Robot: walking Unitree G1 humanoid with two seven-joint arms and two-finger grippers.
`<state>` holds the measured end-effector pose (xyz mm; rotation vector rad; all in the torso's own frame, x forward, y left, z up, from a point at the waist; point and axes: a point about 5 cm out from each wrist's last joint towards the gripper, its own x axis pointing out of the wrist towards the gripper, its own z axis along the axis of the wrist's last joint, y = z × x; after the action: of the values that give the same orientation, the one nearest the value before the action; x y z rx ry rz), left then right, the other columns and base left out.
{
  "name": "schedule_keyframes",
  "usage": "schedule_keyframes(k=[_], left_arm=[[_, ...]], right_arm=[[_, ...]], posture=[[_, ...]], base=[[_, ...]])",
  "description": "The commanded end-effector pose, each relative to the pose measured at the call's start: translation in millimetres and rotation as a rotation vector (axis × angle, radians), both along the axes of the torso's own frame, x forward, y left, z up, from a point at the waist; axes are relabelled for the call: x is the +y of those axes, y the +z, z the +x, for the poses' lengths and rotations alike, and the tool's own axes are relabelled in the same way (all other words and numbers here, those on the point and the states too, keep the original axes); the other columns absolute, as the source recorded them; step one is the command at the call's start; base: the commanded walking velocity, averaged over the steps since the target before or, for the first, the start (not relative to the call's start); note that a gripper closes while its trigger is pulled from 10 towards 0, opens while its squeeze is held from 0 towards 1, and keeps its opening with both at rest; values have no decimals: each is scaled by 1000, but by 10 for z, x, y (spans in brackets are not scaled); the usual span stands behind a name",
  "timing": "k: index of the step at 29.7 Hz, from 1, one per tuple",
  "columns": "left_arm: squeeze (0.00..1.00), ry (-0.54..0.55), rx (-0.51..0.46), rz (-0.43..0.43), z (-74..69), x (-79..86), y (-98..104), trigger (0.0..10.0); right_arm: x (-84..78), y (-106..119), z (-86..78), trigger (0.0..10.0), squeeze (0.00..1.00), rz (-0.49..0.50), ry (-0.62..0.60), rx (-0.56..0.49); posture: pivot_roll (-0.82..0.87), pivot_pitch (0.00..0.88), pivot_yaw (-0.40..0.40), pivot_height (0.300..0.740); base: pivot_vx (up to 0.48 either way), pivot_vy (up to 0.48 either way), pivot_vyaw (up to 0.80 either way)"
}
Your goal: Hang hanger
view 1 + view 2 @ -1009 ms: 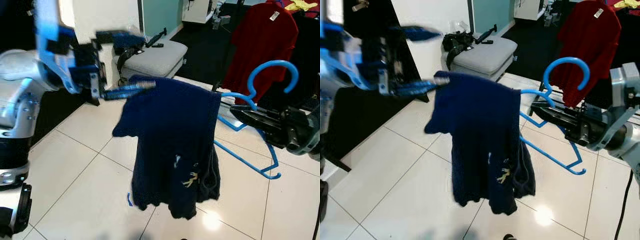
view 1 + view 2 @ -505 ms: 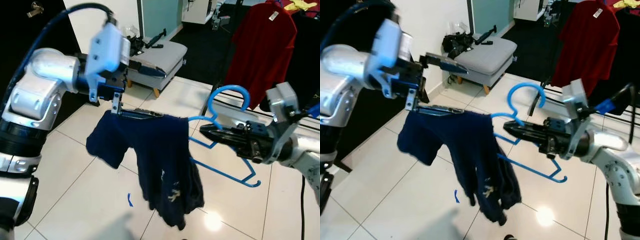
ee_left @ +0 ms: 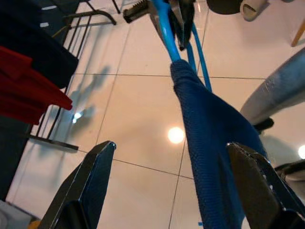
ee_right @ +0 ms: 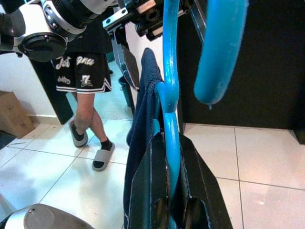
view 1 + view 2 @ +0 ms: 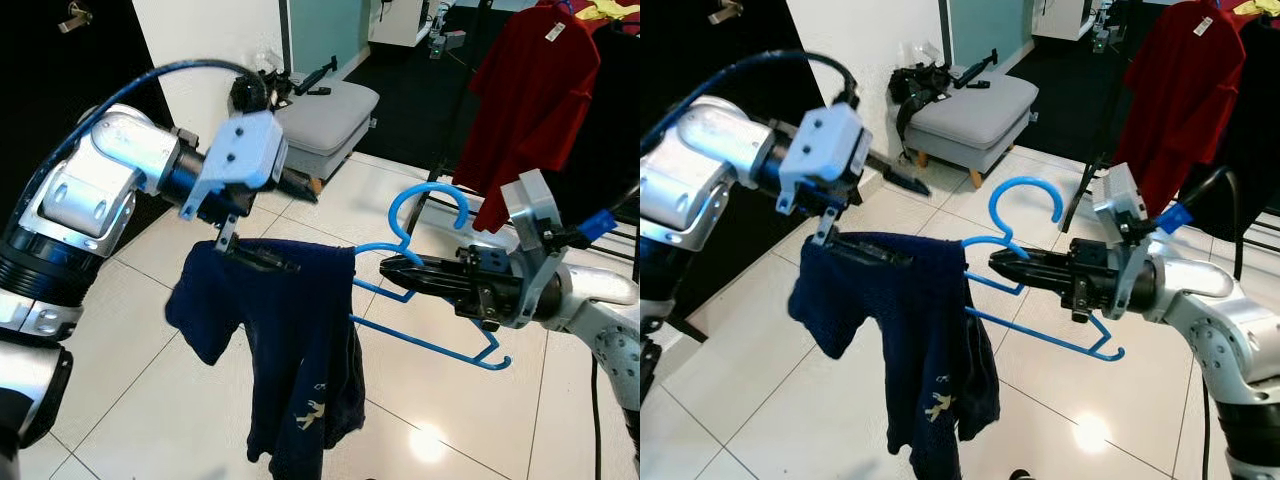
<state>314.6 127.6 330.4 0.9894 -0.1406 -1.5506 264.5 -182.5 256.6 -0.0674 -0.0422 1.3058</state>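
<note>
Now lowered from head height, a navy shirt (image 5: 300, 340) on a blue hanger (image 5: 425, 285) sits between the robot's two arms, above the tiled floor (image 5: 130, 350). Left of the hanger, the left end effector (image 5: 255, 258) has swung down and in within the past second; its fingers (image 3: 90, 186) stand wide apart in the left wrist view, the shirt's shoulder lying between them with no grip evident. The garment, which flared out a second ago, now hangs limp from the hanger's left end, most of it draped to one side. Right of the shirt, the right end effector (image 5: 1005, 266) is clamped narrow on the hanger's neck just below the hook (image 5: 1025, 195), as the right wrist view confirms, and carries the whole load. A person's legs (image 4: 88, 119) in dark printed shorts and slides stand beyond the hanger in that view. Behind the hanger sit a grey footstool (image 5: 325, 115) and, further right, a red shirt (image 5: 530, 90) on a dark clothes rack (image 5: 445, 180). With the load steadied and the hook free and upright, the likely next step is the left end effector closing on the shirt and the right one letting go of the hanger; the hanging itself is not yet done.
</note>
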Motion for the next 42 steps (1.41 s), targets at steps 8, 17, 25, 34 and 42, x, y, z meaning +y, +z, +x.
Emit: schedule_keyframes(k=[8,17,25,34,42], left_arm=[[0,10,36,101,13,108,-131,0],[0,31,23,115,57,132,-157,0],[0,50,14,113,101,142,-184,0],[0,47,20,103,127,142,-200,0],[0,106,-25,50,194,196,-88,0]], right_arm=[[62,90,-44,10000,0,-2,23,-62],[72,92,-48,10000,0,2,22,-67],[77,84,-40,10000,0,4,13,-71],[90,45,-32,10000,1000,13,-4,-74],[-247,-5,39,10000,1000,-21,-201,-94]], posture=[[16,119,85,740],[15,122,85,740],[16,123,86,740],[13,123,86,740],[20,123,81,740]], base=[[0,0,0],[0,0,0],[0,0,0],[0,0,0],[0,0,0]])
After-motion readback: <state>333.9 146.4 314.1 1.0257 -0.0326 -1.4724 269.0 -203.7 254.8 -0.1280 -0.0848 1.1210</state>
